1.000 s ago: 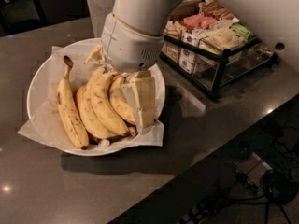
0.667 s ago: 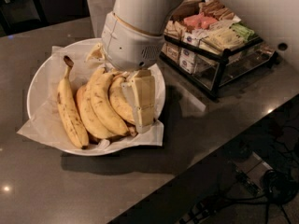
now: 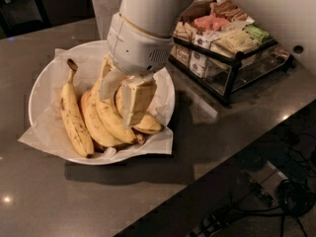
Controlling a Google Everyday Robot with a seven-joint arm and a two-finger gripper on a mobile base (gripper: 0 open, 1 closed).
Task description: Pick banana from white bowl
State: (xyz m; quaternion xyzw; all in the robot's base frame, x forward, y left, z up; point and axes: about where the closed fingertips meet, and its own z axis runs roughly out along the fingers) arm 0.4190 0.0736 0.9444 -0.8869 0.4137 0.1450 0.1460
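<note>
The white bowl (image 3: 37, 90), lined with crumpled white paper, sits on the dark counter and holds several bananas. My gripper (image 3: 120, 102) hangs from the white arm and reaches down into the right half of the bowl. It is open, with its fingers (image 3: 136, 100) apart among the bananas. The short, plump, curved banana (image 3: 146, 125) lies at the right side of the bowl. It is partly hidden under my right finger, with its upper part and lower end showing. A longer banana (image 3: 106, 120) lies between the fingers.
A long slim banana (image 3: 74, 120) with a dark stem lies at the bowl's left. A black wire rack of snack packets (image 3: 222, 48) stands to the right of the bowl. The counter's front edge runs diagonally at lower right, with cables (image 3: 291, 196) on the floor beyond it.
My gripper has partly closed over the bowl, and more of the plump banana's end shows below the right finger. The bananas lie as before.
</note>
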